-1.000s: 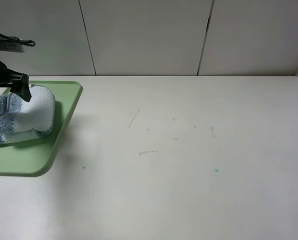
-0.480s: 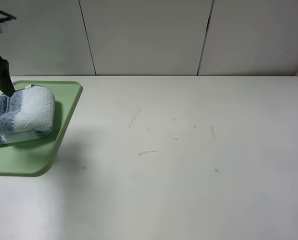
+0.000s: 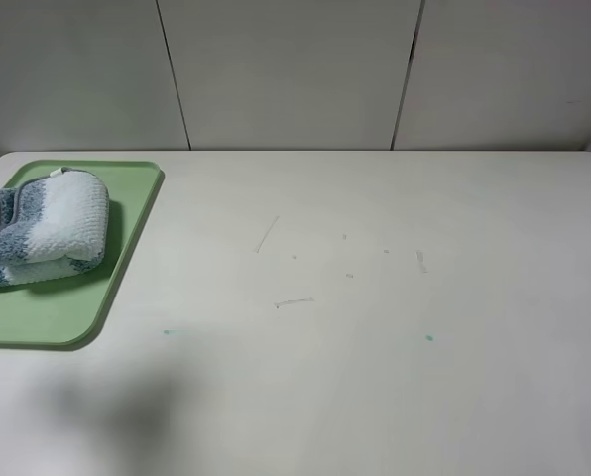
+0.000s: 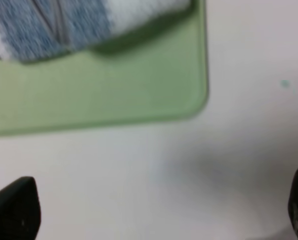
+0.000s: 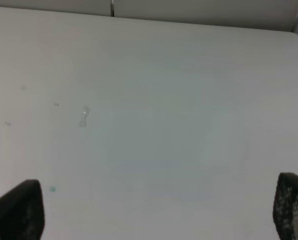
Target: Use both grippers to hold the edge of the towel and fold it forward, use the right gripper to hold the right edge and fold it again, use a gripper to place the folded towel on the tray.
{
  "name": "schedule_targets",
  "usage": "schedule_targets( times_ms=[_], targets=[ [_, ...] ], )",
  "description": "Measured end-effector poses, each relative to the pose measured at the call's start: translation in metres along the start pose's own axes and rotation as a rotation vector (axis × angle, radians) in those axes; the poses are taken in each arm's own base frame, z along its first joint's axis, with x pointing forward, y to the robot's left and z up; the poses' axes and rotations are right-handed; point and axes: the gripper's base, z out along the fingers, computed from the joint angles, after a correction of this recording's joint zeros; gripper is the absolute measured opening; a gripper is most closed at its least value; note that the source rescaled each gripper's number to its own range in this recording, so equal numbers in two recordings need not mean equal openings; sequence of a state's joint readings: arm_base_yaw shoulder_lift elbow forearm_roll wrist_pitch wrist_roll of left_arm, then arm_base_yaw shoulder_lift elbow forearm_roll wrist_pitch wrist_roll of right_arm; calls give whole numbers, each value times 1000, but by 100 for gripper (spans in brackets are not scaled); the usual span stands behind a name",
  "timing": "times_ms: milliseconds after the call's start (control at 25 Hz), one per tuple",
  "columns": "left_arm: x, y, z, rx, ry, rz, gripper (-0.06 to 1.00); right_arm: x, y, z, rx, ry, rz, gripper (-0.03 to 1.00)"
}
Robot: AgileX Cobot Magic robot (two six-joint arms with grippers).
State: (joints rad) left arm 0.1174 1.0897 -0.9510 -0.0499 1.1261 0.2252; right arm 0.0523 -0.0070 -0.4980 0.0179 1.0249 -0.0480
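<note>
The folded towel [image 3: 43, 228], striped blue-grey and white, lies on the light-green tray [image 3: 72, 307] at the table's left edge. Neither arm shows in the high view. In the left wrist view the towel [image 4: 64, 22] and the tray [image 4: 114, 95] sit beyond my left gripper [image 4: 156, 210], which hangs open over bare table with only its two black fingertips [image 4: 14, 207] showing. My right gripper [image 5: 154, 212] is also open above bare white table, fingertips [image 5: 19, 210] wide apart and nothing between them.
The white table [image 3: 375, 297] carries faint scuffs and a small teal speck [image 3: 429, 338]. A pale panelled wall [image 3: 295, 69] runs behind it. A soft shadow lies on the table near the front left.
The left arm, which stood over the tray's far left corner beside the towel, has pulled out of the high view. The towel stays put on the tray.
</note>
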Motion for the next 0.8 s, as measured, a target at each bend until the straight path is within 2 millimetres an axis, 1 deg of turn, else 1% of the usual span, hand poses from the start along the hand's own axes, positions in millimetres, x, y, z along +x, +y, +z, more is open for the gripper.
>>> schedule_targets(
  times_ms=[200, 360, 400, 480, 560, 680, 800],
  targets=[
    [45, -14, -27, 8, -101, 68, 100, 0, 0, 0, 0, 0, 0, 100],
    [74, -25, -49, 15, -252, 78, 100, 0, 0, 0, 0, 0, 0, 100],
    [85, -28, -55, 8, -301, 81, 100, 0, 0, 0, 0, 0, 0, 100],
    [103, -32, -61, -7, -370, 87, 100, 0, 0, 0, 0, 0, 0, 100],
    [120, -36, -63, -21, -428, 92, 100, 0, 0, 0, 0, 0, 0, 100],
    [144, -41, -60, -37, -503, 97, 100, 0, 0, 0, 0, 0, 0, 100],
    [161, -45, -53, -46, -585, 90, 100, 0, 0, 0, 0, 0, 0, 100]
  ],
)
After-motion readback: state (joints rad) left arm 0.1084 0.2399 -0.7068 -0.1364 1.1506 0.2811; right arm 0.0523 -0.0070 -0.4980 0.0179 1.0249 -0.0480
